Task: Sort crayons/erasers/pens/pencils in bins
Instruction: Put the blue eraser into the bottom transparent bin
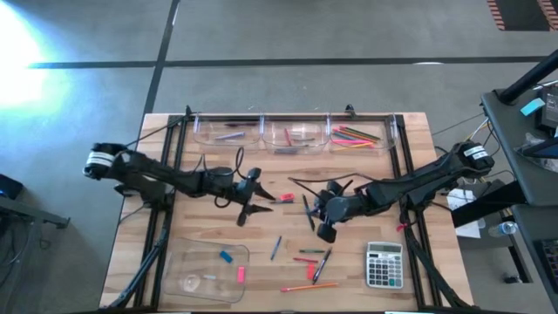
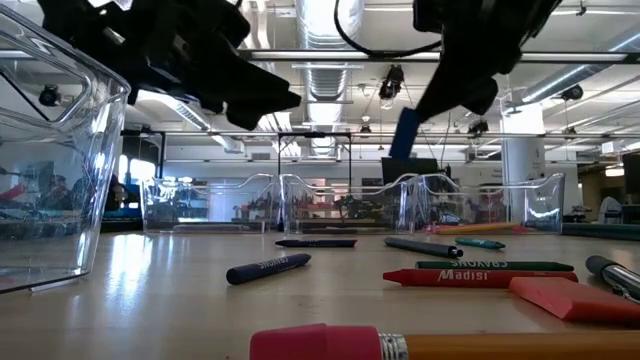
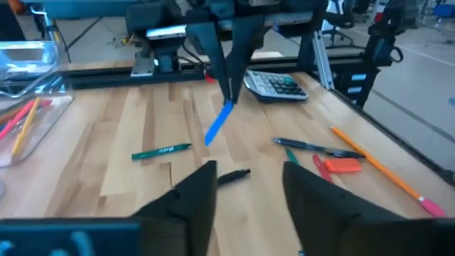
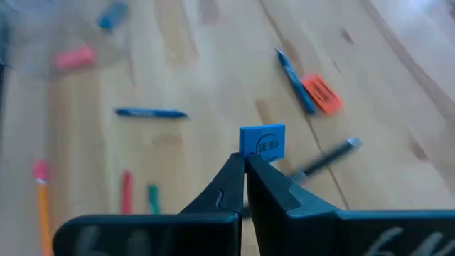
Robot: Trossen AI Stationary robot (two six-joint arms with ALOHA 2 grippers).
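My right gripper (image 1: 324,218) hangs over the table's middle, shut on a flat blue block with a printed label (image 4: 262,141), an eraser. The eraser also shows in the left wrist view (image 3: 219,126) and the low view (image 2: 405,134). My left gripper (image 1: 251,199) is open and empty, above the table to the left of the right gripper; its fingers (image 3: 195,192) stand apart. Crayons, pens and pencils (image 1: 309,258) lie flat on the wood. Three clear tubs (image 1: 292,133) stand along the far edge. A shallow clear tray (image 1: 187,262) lies near left, holding a blue (image 1: 226,256) and a pink eraser (image 1: 241,274). My right gripper pinches the blue eraser's upper end (image 3: 227,107) between its two fingertips, only at their free ends. The fingers point down from above. The eraser hangs slanting below them, clear of the table.
A grey calculator (image 1: 384,264) lies near right. A red-orange eraser (image 1: 282,200) lies between the two grippers. The right tub (image 1: 357,134) holds several bright pencils. A flat orange-red block (image 3: 340,165) and an orange pencil (image 3: 380,171) lie near the pens.
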